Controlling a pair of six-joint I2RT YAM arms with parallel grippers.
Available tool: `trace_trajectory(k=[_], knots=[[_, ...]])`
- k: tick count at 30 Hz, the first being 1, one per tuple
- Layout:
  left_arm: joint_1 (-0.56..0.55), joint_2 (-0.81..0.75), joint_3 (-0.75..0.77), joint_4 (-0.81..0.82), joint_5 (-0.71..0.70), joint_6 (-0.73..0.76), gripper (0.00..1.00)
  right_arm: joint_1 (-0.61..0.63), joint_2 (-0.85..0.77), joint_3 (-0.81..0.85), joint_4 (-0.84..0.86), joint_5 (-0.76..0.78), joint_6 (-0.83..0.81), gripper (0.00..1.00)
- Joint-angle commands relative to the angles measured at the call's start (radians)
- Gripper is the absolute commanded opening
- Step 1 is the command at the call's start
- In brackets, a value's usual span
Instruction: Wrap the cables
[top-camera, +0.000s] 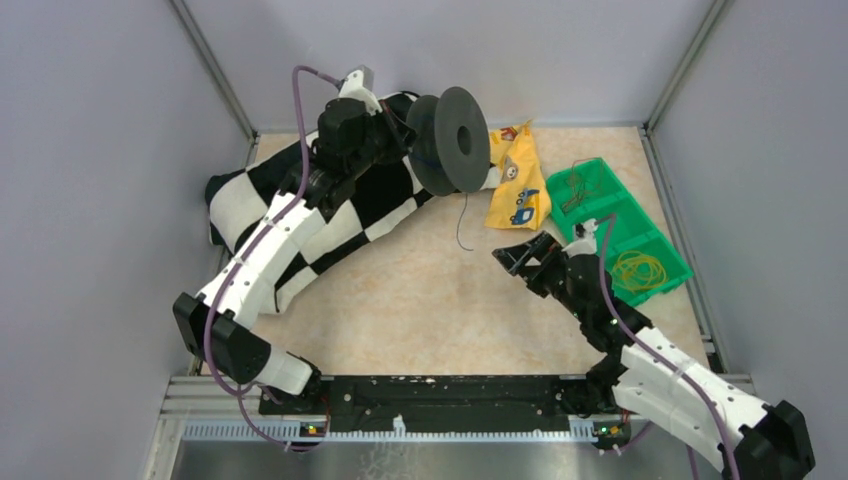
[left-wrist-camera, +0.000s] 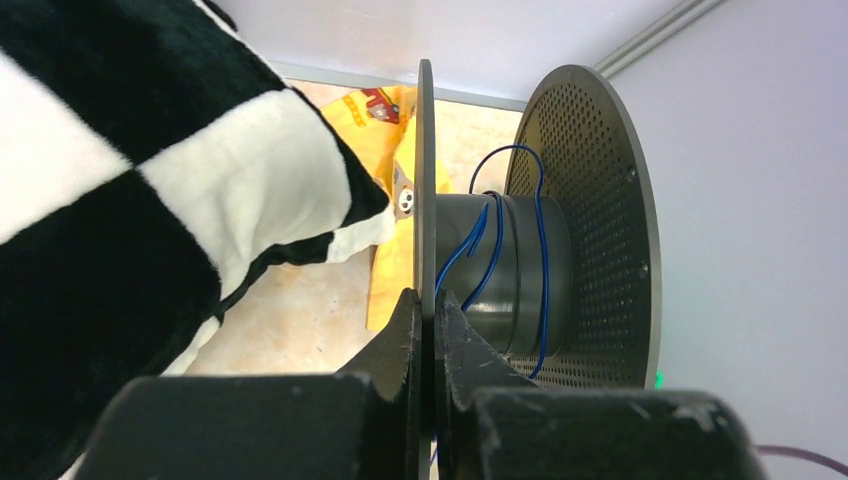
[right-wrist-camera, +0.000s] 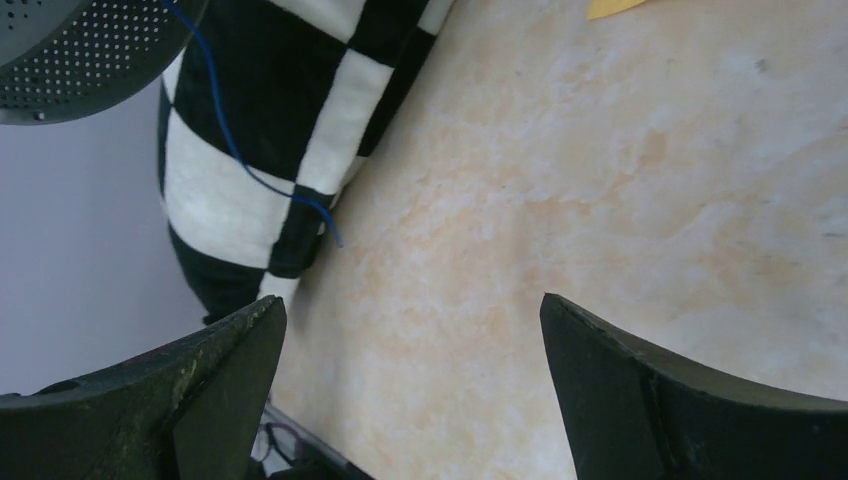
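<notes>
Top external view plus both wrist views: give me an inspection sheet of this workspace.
Surface: mottled beige table.
Job's things: spool held aloft; blue wire partly wound on its hub, end dangling; dark wire strands in green tray.
Clutter: checkered cloth, yellow cloth, yellow loops in the tray's near compartment.
Tools: left tool shut on a spool flange; right tool open, empty, above the table.
Cables: purple hoses along both arms.
Surroundings: plain walls.

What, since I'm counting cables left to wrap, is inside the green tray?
In the green tray, the far compartment holds tangled thin dark cables; a nearer one holds yellow loops. The right arm hides part of it.
</notes>
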Motion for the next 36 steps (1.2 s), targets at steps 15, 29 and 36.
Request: trace_trajectory(k=[15,29,36], knots=[[0.01,-0.098,-0.041,0.187,0.063,-0.048,0.0,0.008,0.37,-0.028,0.625,-0.166,0.617,0.81],[0.011,-0.11,-0.065,0.209,0.051,-0.049,0.0,0.02,0.47,-0.04,0.732,-0.21,0.63,0.64],[0.011,-0.113,-0.072,0.215,0.051,-0.049,0.0,0.024,0.492,-0.048,0.751,-0.224,0.637,0.49]])
